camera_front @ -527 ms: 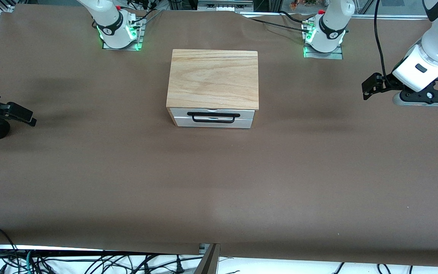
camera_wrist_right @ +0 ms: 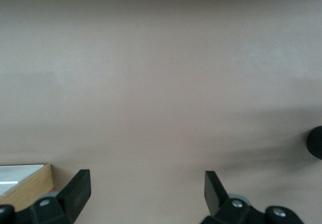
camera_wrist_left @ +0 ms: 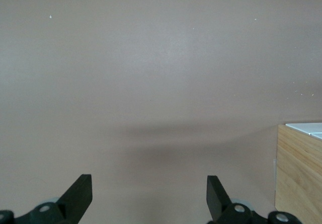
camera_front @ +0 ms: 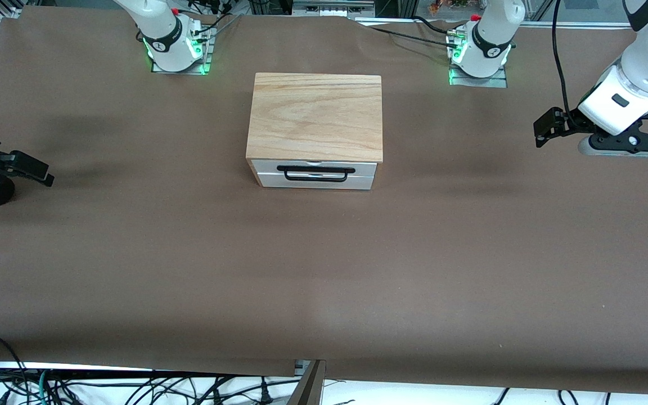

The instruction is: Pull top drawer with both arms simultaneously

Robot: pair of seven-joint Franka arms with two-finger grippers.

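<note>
The top drawer [camera_front: 313,166] sits closed in the wooden box [camera_front: 315,117] mid-table, its black handle [camera_front: 315,170] facing the front camera. The left gripper [camera_front: 549,126] and right gripper [camera_front: 23,169] hover over the table's two ends. Only the wrist views show their fingers [camera_wrist_left: 80,194] [camera_wrist_right: 78,189] spread, grasping nothing.

Both arms [camera_front: 633,67]: white jointed shells, black joint bands, black cables. Bases [camera_front: 178,53] glow green at the foot. Black two-finger grippers; left gripper [camera_wrist_left: 149,194], right gripper [camera_wrist_right: 147,191], round pivot screws.
</note>
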